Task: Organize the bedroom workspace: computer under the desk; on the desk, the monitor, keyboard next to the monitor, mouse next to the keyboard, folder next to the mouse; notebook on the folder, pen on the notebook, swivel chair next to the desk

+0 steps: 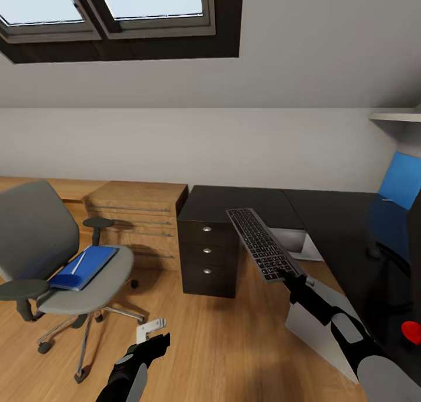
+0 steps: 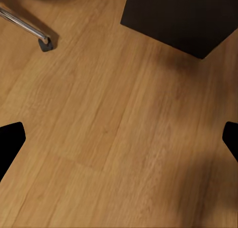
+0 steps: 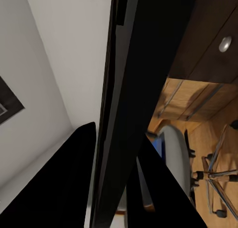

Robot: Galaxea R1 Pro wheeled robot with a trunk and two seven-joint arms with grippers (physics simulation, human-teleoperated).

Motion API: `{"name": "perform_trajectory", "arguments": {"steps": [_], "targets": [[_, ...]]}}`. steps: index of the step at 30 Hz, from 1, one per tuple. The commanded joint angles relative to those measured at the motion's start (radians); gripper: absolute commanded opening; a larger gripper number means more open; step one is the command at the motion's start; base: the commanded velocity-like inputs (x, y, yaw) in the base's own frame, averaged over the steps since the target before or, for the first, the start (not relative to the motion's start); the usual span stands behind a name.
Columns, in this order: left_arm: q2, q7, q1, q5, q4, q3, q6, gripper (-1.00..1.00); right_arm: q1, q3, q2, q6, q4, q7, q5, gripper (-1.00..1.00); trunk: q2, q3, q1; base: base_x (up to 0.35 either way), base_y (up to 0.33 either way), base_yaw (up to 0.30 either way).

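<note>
- One big black desk [image 1: 345, 215] runs along the right wall, top mostly bare — the target surface; the monitor [image 1: 403, 183] already stands on it at far right.
- Swivel chair [image 1: 58, 256] sits well apart from the desk on the wood floor [image 1: 234, 343]; not yet positioned.
- Blue folder [image 1: 82, 267] lies on the chair seat with a thin pale thing on top, likely the pen, too small to confirm.
- Keyboard [image 1: 263, 244] is held up in the air, tilted, beside the desk edge, probably mid-carry toward the monitor.
- Right tool [image 1: 290, 273] is pinching the keyboard's near end; its wrist view has the board's edge [image 3: 124, 109] between the fingers.
- Left tool [image 1: 156, 340] hangs low over the floor, fingers spread, holding nothing; idle.
</note>
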Motion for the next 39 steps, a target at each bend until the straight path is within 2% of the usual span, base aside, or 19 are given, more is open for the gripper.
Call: {"name": "perform_trajectory", "arguments": {"steps": [1, 14, 39], "targets": [[-0.001, 0.005, 0.000, 0.011, -0.002, 0.001, 0.005, 1.00, -0.001, -0.004, 0.000, 0.011, 0.002, 0.005, -0.010, -1.00, -0.001, -0.001, 0.000, 0.240, 0.000, 0.000], [-0.001, 0.006, 0.000, 0.011, -0.002, 0.001, 0.005, 1.00, -0.001, -0.004, 0.000, 0.011, 0.002, 0.005, -0.010, -1.00, -0.001, -0.001, 0.000, 0.109, 0.000, 0.000], [-0.001, 0.005, 0.000, 0.011, -0.001, 0.000, 0.005, 1.00, -0.001, -0.004, -0.003, 0.013, 0.003, 0.006, -0.009, -1.00, -0.001, -0.001, 0.000, 0.248, 0.000, 0.000]]}}
